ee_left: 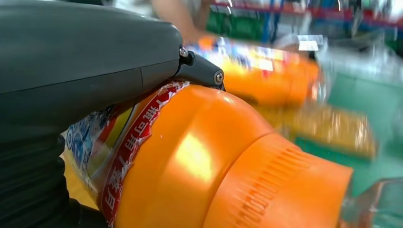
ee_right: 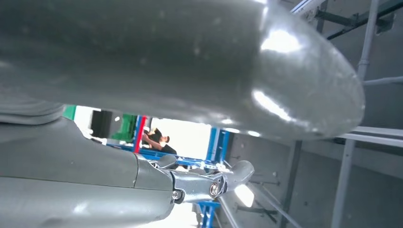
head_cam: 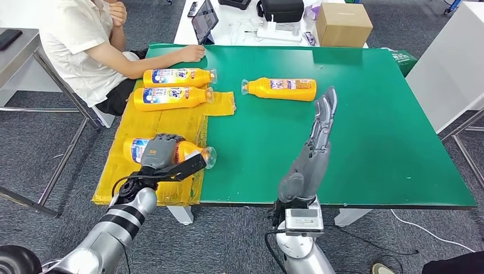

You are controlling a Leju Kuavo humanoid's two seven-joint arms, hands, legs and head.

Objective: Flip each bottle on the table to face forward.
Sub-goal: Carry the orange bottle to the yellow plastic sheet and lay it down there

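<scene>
Green table [head_cam: 354,142], left hand [head_cam: 161,153] gripping lying orange bottle [head_cam: 191,152]

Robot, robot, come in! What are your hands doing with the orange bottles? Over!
Left hand gripping nearest orange bottle on the yellow mat. Right hand open, raised over green table. Three bottles waiting. Person's arm beside them.

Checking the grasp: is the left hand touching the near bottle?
Touching. Head view shows the left hand wrapped over the near bottle; left wrist view confirms.
</scene>
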